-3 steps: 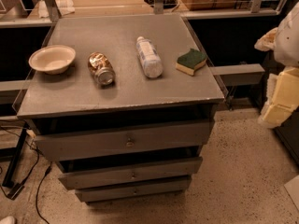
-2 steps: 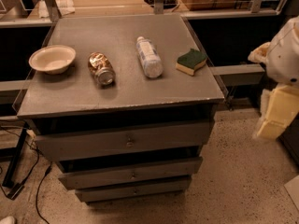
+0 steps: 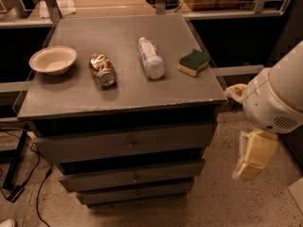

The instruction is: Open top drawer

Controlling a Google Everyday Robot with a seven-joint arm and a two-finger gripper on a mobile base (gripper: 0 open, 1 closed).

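Observation:
The top drawer (image 3: pixel 94 146) is the tallest, widest grey front of the cabinet, just under the cabinet top, with a small round metal knob (image 3: pixel 131 141) at its centre. It sits pushed in, with a dark gap above it. My gripper (image 3: pixel 252 159) hangs at the right, pointing down, beside the cabinet's right side a little higher than the cabinet top. It is well apart from the knob and holds nothing that I can see. The white arm housing (image 3: pixel 279 96) is above it.
On the cabinet top (image 3: pixel 118 98) lie a white bowl (image 3: pixel 53 59), a crushed can (image 3: pixel 102 70), a plastic bottle (image 3: pixel 151 57) and a green-yellow sponge (image 3: pixel 193 62). Two slimmer drawers (image 3: pixel 132 176) sit below. Cables (image 3: pixel 28 174) lie on the floor at left.
The arm and gripper have moved left and lower, closer to the cabinet's right side. The drawers and the things on top have not moved.

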